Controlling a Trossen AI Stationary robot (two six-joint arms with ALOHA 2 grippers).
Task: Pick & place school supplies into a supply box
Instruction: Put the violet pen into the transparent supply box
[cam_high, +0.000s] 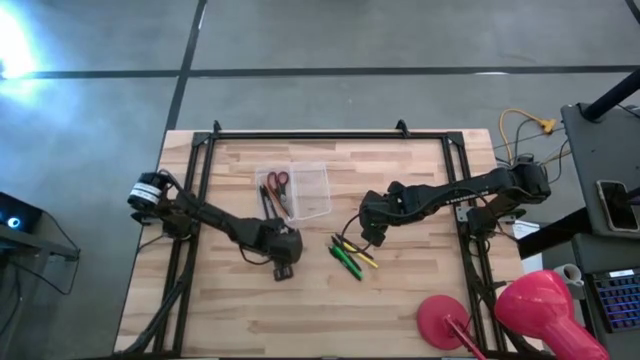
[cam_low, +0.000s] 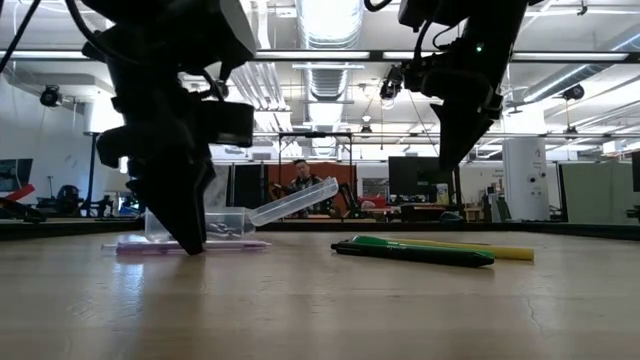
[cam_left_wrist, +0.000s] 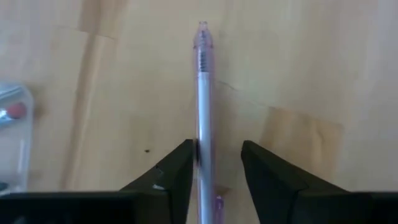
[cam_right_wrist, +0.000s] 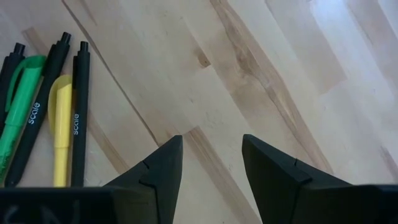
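Note:
A purple-and-clear pen (cam_left_wrist: 203, 93) lies flat on the wooden table, running between the fingers of my left gripper (cam_left_wrist: 214, 163), which points down and is open, its tips at the tabletop (cam_low: 190, 245). The clear supply box (cam_high: 308, 190) stands just beyond, its lid (cam_low: 295, 200) tilted open, with red-handled scissors (cam_high: 277, 181) and dark pens (cam_high: 270, 203) inside. Green, yellow and black pens (cam_high: 350, 257) lie side by side right of centre (cam_right_wrist: 50, 118). My right gripper (cam_right_wrist: 211, 162) hangs open above the bare table beside them (cam_high: 372, 238). My left gripper straddles the purple pen near its middle, fingers pointing down from above and lying across the pen. One finger (cam_left_wrist: 180, 165) stands right against the pen's side, while the other is apart from it. Whether it touches, I cannot tell. The pen rests flat on the table.
A red round-based object (cam_high: 445, 322) and a pink rounded thing (cam_high: 540, 300) sit at the near right corner. Black frame rails (cam_high: 300, 137) border the table's far edge and sides. Bare wood spreads along the near side (cam_high: 300, 320).

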